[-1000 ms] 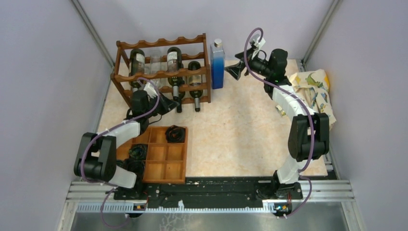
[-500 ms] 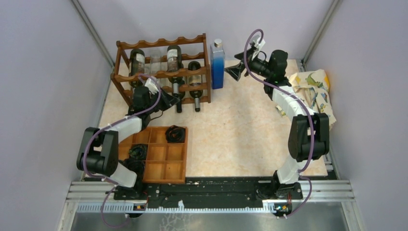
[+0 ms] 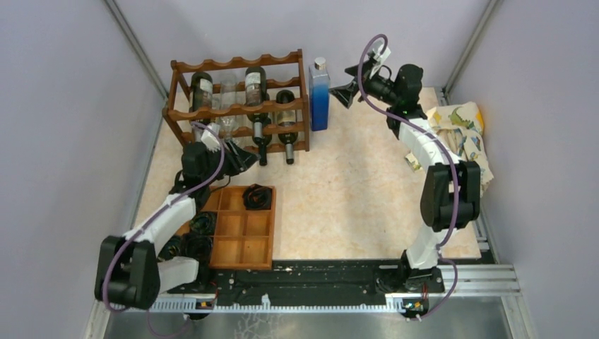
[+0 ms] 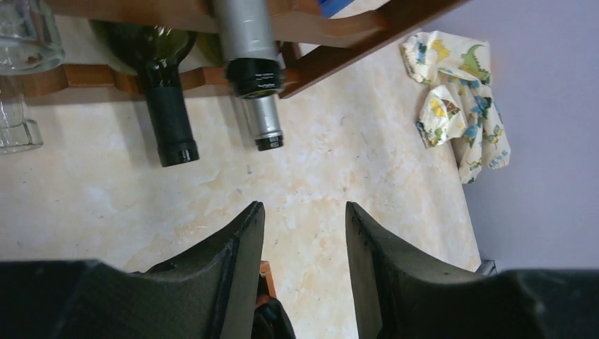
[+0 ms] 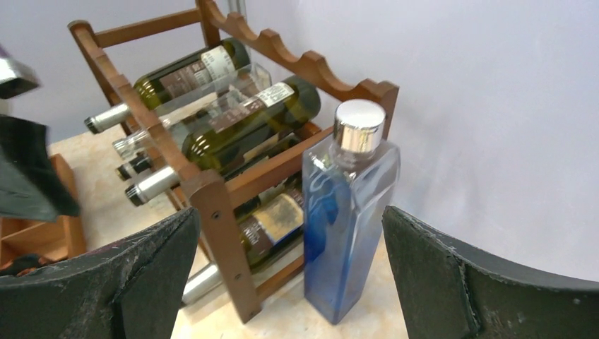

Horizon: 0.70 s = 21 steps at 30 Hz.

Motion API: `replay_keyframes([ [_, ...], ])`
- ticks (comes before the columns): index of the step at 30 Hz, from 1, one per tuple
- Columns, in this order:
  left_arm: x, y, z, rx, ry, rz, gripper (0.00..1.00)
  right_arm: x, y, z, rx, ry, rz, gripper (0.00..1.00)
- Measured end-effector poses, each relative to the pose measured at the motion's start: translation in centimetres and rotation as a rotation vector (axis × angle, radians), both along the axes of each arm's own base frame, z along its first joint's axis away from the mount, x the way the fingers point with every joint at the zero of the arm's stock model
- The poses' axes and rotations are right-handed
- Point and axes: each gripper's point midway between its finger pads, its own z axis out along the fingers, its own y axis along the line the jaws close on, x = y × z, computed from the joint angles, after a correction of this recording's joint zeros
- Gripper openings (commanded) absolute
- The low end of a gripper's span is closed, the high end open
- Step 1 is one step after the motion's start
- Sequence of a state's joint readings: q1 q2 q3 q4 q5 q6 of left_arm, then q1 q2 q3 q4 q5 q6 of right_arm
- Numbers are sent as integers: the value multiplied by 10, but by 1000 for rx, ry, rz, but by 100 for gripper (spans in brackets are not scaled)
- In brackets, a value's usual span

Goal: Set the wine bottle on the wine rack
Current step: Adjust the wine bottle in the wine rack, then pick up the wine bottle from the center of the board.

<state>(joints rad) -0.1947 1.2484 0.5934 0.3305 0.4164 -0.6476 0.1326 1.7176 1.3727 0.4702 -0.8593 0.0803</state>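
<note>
The dark wooden wine rack [image 3: 240, 106] stands at the back left and holds several bottles lying down. A tall blue square bottle [image 3: 319, 95] with a silver cap stands upright on the table against the rack's right end. My right gripper [image 3: 340, 92] is open and empty, hovering just right of the blue bottle. In the right wrist view the blue bottle [image 5: 350, 212] shows between the spread fingers of the gripper [image 5: 291, 212], beside the rack post [image 5: 219, 233]. My left gripper [image 3: 244, 159] is open and empty in front of the rack. In the left wrist view it [image 4: 302, 215] is over bare table below the bottle necks [image 4: 173, 134].
A flat wooden compartment tray [image 3: 240, 244] with black cable coils [image 3: 258, 195] lies at the front left, under the left arm. A dinosaur-print cloth [image 3: 463, 127] lies at the right edge; it also shows in the left wrist view [image 4: 459, 106]. Walls close in on three sides.
My left arm has drawn back a little from the rack and swung left. My right gripper has shifted slightly toward the back wall, still beside the blue bottle.
</note>
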Motion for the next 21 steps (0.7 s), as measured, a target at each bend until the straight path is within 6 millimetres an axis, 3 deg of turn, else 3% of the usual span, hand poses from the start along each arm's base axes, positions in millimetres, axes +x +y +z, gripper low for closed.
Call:
replay_keyframes([
  [6,-33,10,57,13,-217,-4,69,26,7,-1,4,-14,-20,98],
  [12,-61,29,94,-6,-383,88,87,43,28,-14,-3,32,-103,98],
  [21,-81,55,108,-33,-454,228,89,57,47,-25,-12,41,-203,98],
])
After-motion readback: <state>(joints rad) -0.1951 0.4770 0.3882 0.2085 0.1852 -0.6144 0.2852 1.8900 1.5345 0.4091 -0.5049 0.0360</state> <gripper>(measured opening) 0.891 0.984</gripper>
